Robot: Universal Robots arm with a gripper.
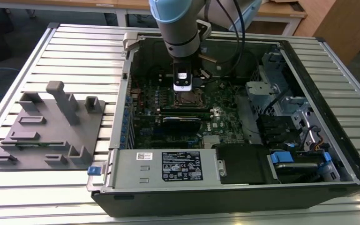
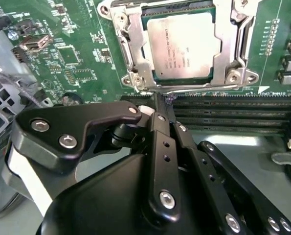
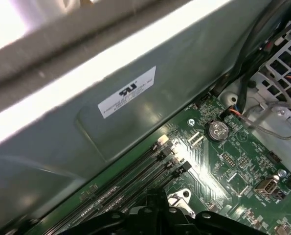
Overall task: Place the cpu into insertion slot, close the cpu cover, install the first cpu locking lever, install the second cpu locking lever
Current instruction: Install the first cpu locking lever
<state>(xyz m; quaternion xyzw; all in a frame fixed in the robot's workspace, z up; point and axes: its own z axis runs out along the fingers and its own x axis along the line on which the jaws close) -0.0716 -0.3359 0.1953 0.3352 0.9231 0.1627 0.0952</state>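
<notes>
Slatted aluminium forms the surface [image 1: 73,42] under an open computer case [image 1: 243,197], with wooden furniture behind it. Nearest in the exterior view, at 6 o'clock of the case, lies the silver power supply [image 1: 161,166] with its dark label; at 9 o'clock of the case, out on the surface, sits a grey fixture tray [image 1: 48,136] with upright posts. Beyond the power supply spreads the green board [image 1: 161,117]. Past that, toward 12 o'clock, the arm [image 1: 176,28] reaches down at a tilt, and the gripper [image 1: 183,87] hangs just above the insertion slot [image 1: 188,99]. In the second wrist view, the gripper [image 2: 157,98] has its black fingers pressed together with nothing between them, tips at the near edge of the insertion slot [image 2: 128,44]. The cpu [image 2: 184,46] lies flat inside it, and the cpu cover [image 2: 235,44] frames it, silver top showing through the window. Long black memory slots [image 2: 233,115] run just beside the socket.
</notes>
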